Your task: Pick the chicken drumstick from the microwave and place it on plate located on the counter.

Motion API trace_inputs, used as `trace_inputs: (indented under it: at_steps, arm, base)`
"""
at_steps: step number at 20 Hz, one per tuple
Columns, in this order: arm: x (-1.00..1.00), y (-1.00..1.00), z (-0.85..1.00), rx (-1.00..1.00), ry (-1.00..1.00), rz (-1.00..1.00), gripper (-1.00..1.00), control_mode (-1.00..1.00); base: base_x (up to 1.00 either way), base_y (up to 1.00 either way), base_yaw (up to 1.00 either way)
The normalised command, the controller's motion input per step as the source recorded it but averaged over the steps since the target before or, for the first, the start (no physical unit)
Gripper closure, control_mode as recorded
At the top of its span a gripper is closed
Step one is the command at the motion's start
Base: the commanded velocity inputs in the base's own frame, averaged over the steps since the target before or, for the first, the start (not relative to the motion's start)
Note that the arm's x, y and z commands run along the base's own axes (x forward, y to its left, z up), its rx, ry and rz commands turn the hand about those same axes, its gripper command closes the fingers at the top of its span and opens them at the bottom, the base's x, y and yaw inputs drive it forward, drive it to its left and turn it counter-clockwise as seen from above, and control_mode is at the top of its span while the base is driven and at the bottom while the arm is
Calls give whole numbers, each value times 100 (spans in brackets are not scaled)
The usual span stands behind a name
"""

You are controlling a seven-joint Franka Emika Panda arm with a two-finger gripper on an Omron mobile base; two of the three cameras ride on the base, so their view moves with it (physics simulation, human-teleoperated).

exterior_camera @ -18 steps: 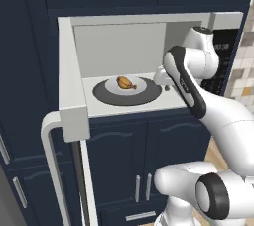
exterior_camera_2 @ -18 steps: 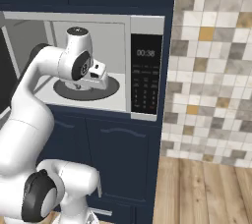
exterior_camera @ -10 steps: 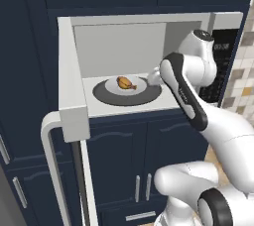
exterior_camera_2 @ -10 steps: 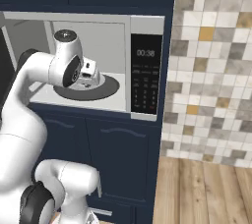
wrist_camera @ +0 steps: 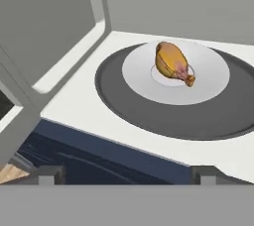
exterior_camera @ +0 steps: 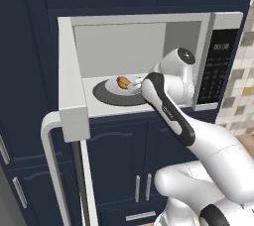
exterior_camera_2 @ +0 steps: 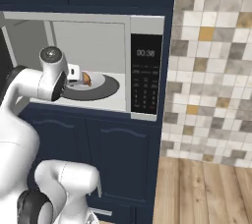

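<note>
1. I am looking at the microwave [exterior_camera: 149, 66], which is sitting in a wall of navy cabinets [exterior_camera: 30, 71] with its door [exterior_camera: 67, 96] swinging wide open to the left; its black control panel [exterior_camera_2: 146, 75] is facing out on the right side.
2. I am seeing my white arm [exterior_camera: 171, 116] reaching up from below the microwave and bending in through the open front.
3. Inside the microwave, the dark round turntable [wrist_camera: 149, 111] is lying flat on the pale floor, taking up most of it.
4. A small white plate [wrist_camera: 208, 79] is resting on the middle of that turntable.
5. The chicken drumstick [wrist_camera: 172, 61] is lying on the white plate, still inside the microwave, with its thin bone end pointing toward the front right of the turntable as the hand camera is showing it.
6. My gripper [wrist_camera: 126, 174] is hovering at the microwave's front edge, short of the turntable and apart from the drumstick. Its two fingertips [wrist_camera: 48, 174] are standing wide apart, and nothing is sitting between them.
</note>
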Motion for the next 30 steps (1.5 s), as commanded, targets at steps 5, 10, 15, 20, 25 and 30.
trace_inputs:
  at_steps: [5, 10, 15, 20, 25, 30]
  arm:
    - [75, 2, 0, 0, 0, 1, -100, -100]
    - [68, 0, 0, 0, 0, 0, -100, -100]
    - [58, 0, -1, 0, 0, 0, -100, -100]
    - [48, 0, -7, 0, 0, 0, -100, -100]
    - [34, -10, -39, 0, 0, 3, -100, -100]
    - [28, 0, -31, 0, 0, 2, -100, -100]
  base:
    - [0, 0, 0]
    - [0, 0, 0]
    - [0, 0, 0]
    - [0, 0, 0]
    - [0, 0, 0]
    - [0, 0, 0]
